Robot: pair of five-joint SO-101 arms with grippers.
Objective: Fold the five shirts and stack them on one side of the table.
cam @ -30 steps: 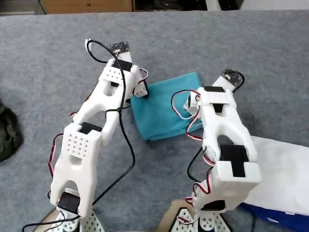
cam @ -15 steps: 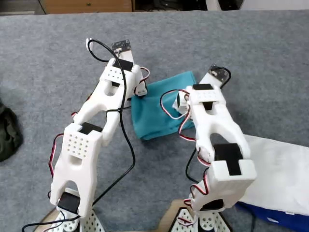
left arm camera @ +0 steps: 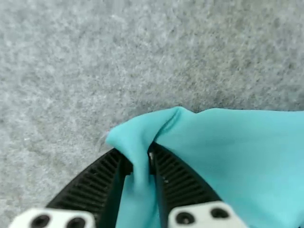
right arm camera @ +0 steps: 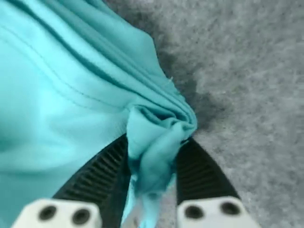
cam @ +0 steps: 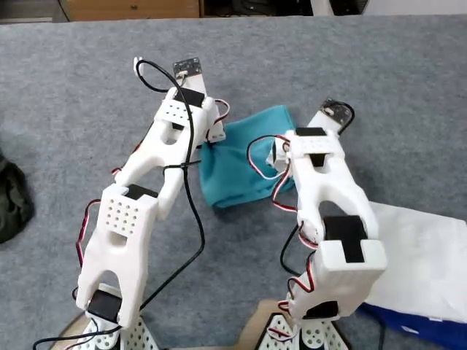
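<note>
Gripping teal shirt (cam: 235, 169) | left fingers (left arm camera: 95, 183) clamp corner | right fingers (right arm camera: 199, 172) clamp edge

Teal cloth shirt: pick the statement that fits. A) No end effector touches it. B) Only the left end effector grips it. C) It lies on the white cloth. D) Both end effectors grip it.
D: the wrist views show the left end effector and the right end effector each pinching the teal cloth shirt.
</note>
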